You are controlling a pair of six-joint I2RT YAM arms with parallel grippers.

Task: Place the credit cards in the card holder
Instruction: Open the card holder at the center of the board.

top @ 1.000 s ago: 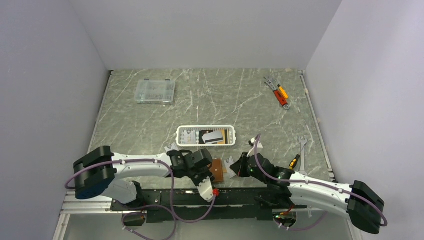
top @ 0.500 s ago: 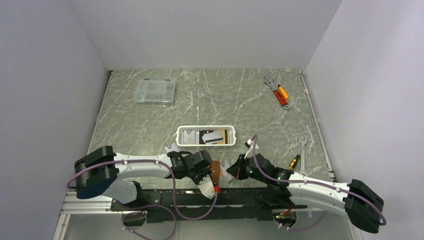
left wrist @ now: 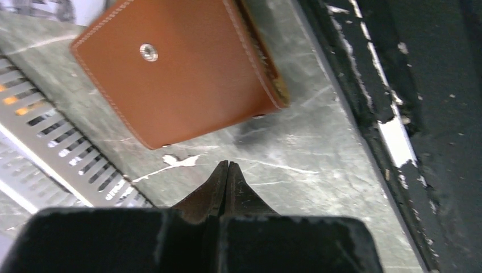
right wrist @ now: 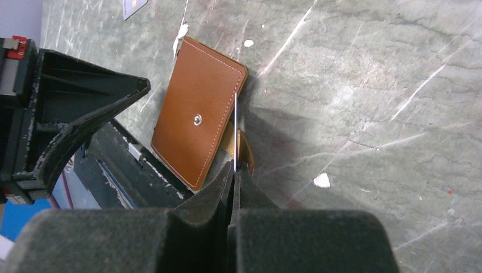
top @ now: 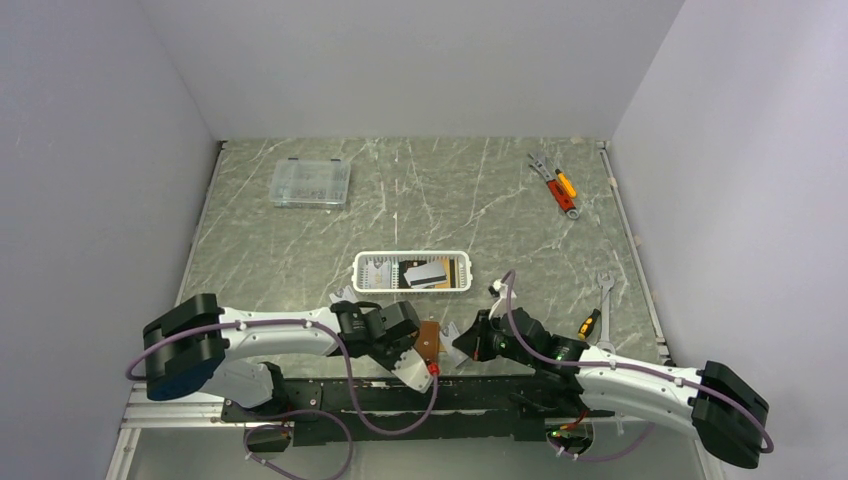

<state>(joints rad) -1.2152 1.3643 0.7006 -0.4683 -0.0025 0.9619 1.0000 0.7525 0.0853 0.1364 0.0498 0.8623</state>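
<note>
The right hand [right wrist: 235,170], clenched on an edge-on pale credit card [right wrist: 235,131], faced the brown leather card holder [right wrist: 199,122] along its long side; the left hand [left wrist: 228,170] was clenched empty.

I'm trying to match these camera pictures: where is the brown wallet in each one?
Top view: wallet low centre.
Left wrist: wallet upper left.
Right wrist: wallet left of centre.
Shared landmark: black rail close beside it.

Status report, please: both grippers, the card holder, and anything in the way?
Left gripper shut, empty. Right gripper shut on card, edge-on at card holder. Card holder folded, lying on table. Left gripper close beside it.
</note>
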